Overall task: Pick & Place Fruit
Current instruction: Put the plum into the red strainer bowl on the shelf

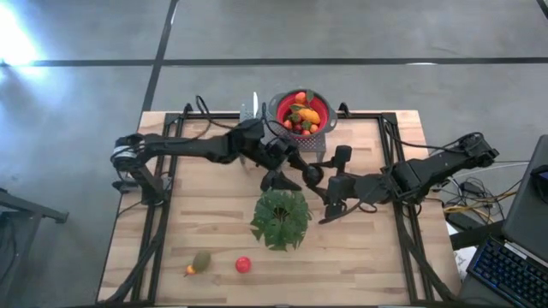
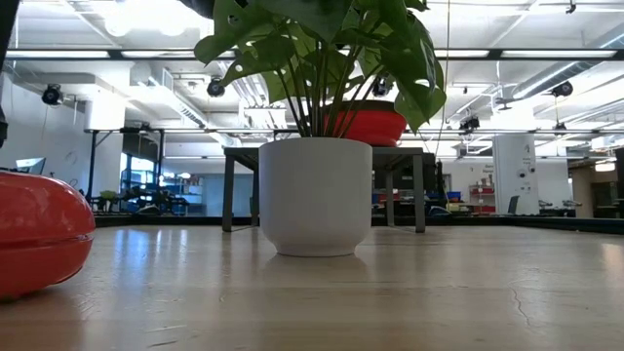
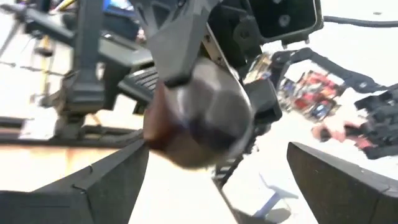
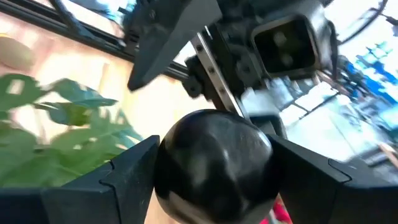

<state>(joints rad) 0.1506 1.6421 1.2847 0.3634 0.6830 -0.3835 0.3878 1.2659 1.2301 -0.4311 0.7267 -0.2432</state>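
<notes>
- Dark purple round fruit (image 4: pixel 214 165) sits pinched between the fingers of the right pincer (image 1: pixel 310 175), filling the right wrist view.
- Left pincer (image 1: pixel 287 171) is spread wide beside it, its fingers (image 3: pixel 99 186) apart from the fruit; both pincers meet over the bench (image 1: pixel 377 248), between the red colander bowl (image 1: pixel 278 107) and the green plant (image 1: pixel 281 218).
- More fruit (image 1: pixel 301 113) lies in the bowl.
- Red fruit (image 1: pixel 243 264) and an olive-green piece (image 1: pixel 201 260) lie on the bench, near its front edge.
</notes>
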